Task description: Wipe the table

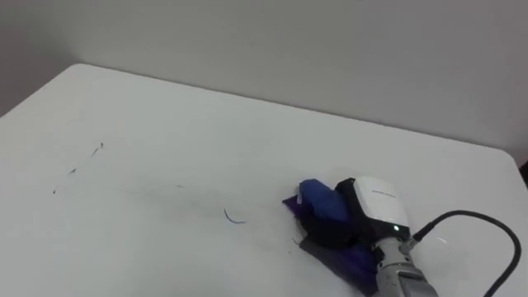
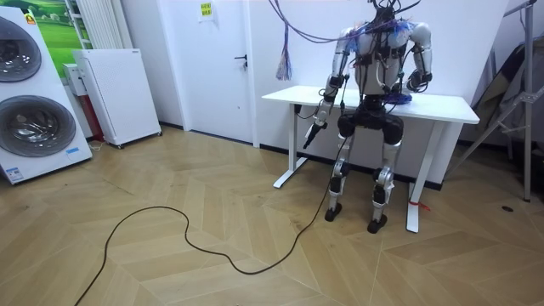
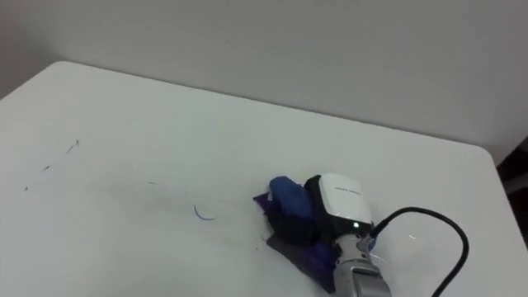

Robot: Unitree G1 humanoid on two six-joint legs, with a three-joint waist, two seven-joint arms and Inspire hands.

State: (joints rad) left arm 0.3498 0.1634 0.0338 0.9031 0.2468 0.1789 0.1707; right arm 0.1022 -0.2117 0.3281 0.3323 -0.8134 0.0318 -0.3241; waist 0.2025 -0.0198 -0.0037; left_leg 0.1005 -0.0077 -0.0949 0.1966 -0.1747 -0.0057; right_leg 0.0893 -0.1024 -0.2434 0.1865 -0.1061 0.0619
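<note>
A purple-blue cloth [image 1: 323, 216] lies bunched on the white table [image 1: 165, 115] at the near right. My right hand [image 1: 369, 208] grips it from the right, fingers closed on the folds. Left of the cloth is a short curved blue pen mark [image 1: 235, 219], and small dark specks [image 1: 97, 149] sit at the far left. In the room view I stand at the table [image 2: 289, 93] facing the wall, the right hand [image 2: 410, 87] at the cloth [image 2: 398, 99] and the left hand [image 2: 314, 132] hanging beside the table's edge.
The table's far edge meets a plain wall. Its right corner [image 1: 513, 157] is close to my hand. In the room view, a white cabinet [image 2: 115, 93] and washing machines [image 2: 30, 102] stand at the left, and a folded stand [image 2: 510, 93] at the right.
</note>
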